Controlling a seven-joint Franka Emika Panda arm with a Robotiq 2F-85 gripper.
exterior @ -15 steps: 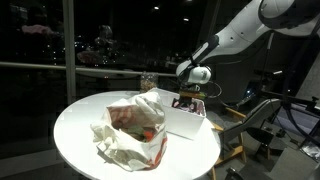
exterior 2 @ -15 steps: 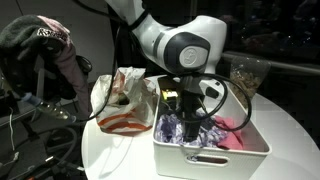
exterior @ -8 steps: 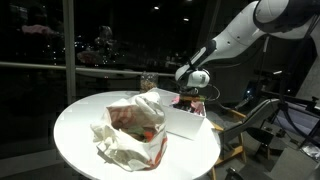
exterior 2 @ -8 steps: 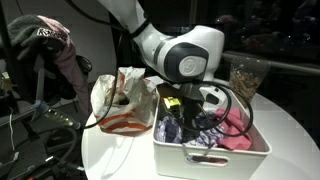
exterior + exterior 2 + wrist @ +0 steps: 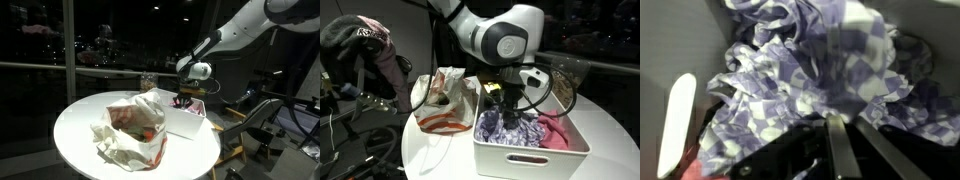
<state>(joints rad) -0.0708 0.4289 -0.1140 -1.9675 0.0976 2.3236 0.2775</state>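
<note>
The gripper (image 5: 508, 108) hangs over a white bin (image 5: 534, 156) on the round table (image 5: 432, 150), clenched on a bunch of the checkered cloth (image 5: 504, 126). The cloth is pulled up into a peak at the fingertips, while its lower folds lie inside the bin at the side nearer the paper bag (image 5: 444, 100). A pink cloth (image 5: 556, 128) lies along the other side, partly tucked under the checkered one.

In the wrist view the checkered cloth (image 5: 805, 85) covers about half the picture and is blurred. The gripper (image 5: 832, 124) shows only as dark fingers entering from the bottom edge, their tips buried in the fabric. A white strip (image 5: 678, 118) at the left is the handle slot in the bin's wall.

In an exterior view the bin's (image 5: 186, 123) wall hides only part of its contents, and the gripper (image 5: 183, 101) is small and dark above it.
</note>
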